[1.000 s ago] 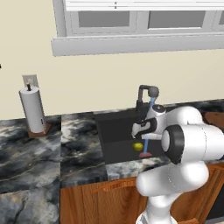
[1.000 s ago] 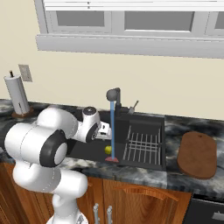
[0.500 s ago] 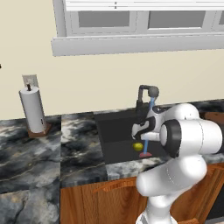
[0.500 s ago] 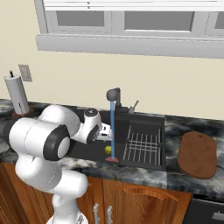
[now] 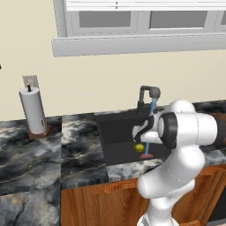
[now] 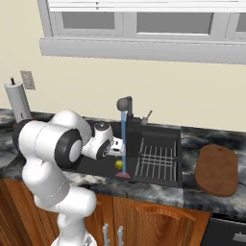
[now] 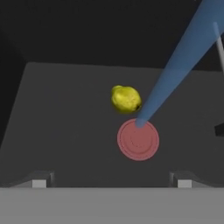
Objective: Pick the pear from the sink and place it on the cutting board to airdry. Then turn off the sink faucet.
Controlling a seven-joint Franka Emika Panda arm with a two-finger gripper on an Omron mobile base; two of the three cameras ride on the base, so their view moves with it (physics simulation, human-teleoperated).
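Observation:
The pear point(image 7: 126, 99) is small and yellow-green and lies on the floor of the dark sink point(image 5: 117, 134), just beside the pinkish-red drain spot point(image 7: 138, 140). It also shows as the pear point(image 5: 139, 148) and the pear point(image 6: 118, 164) in the base views. My gripper point(image 7: 111, 183) hangs above it inside the basin, open, its two fingertips point(image 7: 40, 182) wide apart with nothing between them. The sink faucet point(image 6: 125, 104) pours a thin blue stream point(image 6: 124, 139) onto the drain. At the right of the counter lies the reddish-brown cutting board point(image 6: 217, 169), with nothing on it.
A wire rack point(image 6: 156, 158) fills the right half of the sink. A paper-towel roll point(image 5: 33, 110) stands on the marbled counter at the far left. The stream falls close to the right of my hand point(image 5: 143, 130).
The arm's elbow has shifted slightly and the hand has settled a little lower over the pear. The pear has not moved and the water keeps running.

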